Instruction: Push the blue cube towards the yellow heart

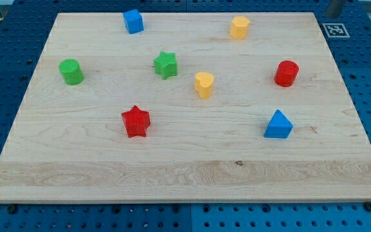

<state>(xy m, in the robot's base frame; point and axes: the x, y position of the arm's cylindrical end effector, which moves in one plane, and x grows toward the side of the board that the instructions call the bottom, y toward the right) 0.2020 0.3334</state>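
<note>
The blue cube sits near the top edge of the wooden board, left of the middle. The yellow heart stands near the board's centre, down and to the right of the cube. The green star lies roughly between them, slightly left of the straight line. A grey rod-like piece shows at the view's top right, just past the board's corner and far from both blocks. Its very end is hard to make out.
A yellow hexagon is at the top right of the middle. A red cylinder is at the right, a blue triangle at the lower right, a red star below centre-left and a green cylinder at the left. A marker tag lies off the board's top right corner.
</note>
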